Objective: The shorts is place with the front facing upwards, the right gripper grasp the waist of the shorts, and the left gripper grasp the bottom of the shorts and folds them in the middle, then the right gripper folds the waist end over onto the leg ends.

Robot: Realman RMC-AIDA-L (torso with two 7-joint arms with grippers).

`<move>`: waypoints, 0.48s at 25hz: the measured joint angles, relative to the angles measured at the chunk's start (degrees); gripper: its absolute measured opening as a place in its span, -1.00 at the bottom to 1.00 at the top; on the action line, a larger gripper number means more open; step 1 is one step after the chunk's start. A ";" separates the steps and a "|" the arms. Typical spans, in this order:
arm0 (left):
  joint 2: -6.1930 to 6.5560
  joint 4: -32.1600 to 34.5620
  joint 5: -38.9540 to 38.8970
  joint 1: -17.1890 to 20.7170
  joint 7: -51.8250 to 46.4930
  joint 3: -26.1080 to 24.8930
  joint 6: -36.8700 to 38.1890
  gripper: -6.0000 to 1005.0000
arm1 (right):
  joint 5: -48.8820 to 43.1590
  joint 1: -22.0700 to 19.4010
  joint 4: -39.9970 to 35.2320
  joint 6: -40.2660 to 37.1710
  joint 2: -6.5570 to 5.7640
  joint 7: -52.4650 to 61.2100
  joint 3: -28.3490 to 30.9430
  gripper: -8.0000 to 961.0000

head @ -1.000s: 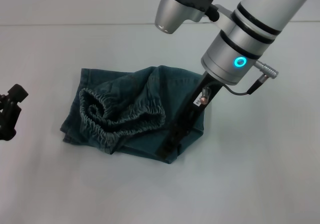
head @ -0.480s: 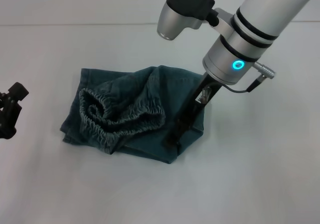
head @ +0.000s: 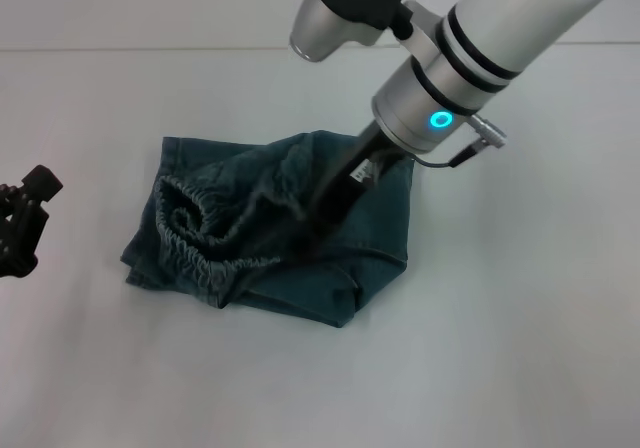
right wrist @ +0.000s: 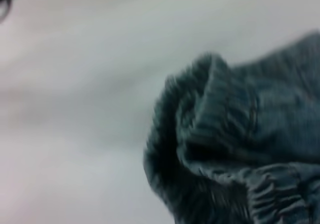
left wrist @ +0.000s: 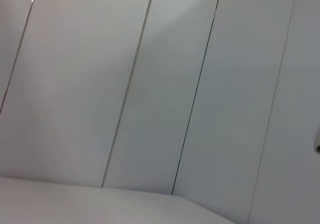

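Lying across the pale table [head: 520, 348] is the bundle of teal shorts [head: 375, 213], already doubled over and bunched, sitting near the middle of the surface with its gathered elastic waist [head: 195, 233] rumpled toward the robot's left side. The right arm [head: 470, 48] is reaching down from above, and the right gripper [head: 325, 218] is moving open above the cloth near the middle of the heap, its dark fingers spread over the folds. Those fingers are not pinching fabric yet. The right wrist view is showing only a raised ruffle of the waistband close up, with bare table beyond. The left gripper [head: 22, 230] is sitting parked at the table's left edge, well apart from the garment; its finger spacing is not readable.

The fold is looking untidy, and the risk, as I judge it, is that the right gripper will be catching only a top layer. If so, dragging the waist over would be pulling one ply loose and leaving the rest bunched, or sliding the whole pile across the smooth table.
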 joint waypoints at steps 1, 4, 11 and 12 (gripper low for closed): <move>0.00 -0.20 0.00 -0.08 0.00 0.01 -0.31 -0.98 | 1.98 -0.24 0.27 0.77 0.00 -1.13 0.01 0.82; 0.00 -0.82 0.00 -0.34 0.00 0.08 -1.23 -0.98 | 7.98 -0.93 2.19 3.31 -0.09 -4.83 0.00 0.80; 0.00 -1.36 0.00 -0.55 0.02 0.28 -1.97 -0.98 | 16.66 -0.99 10.07 15.19 0.45 -14.42 0.00 0.57; 0.00 -1.37 0.00 -0.66 0.01 0.28 -2.10 -0.98 | 17.54 -0.85 11.02 16.85 0.62 -15.99 -0.02 0.50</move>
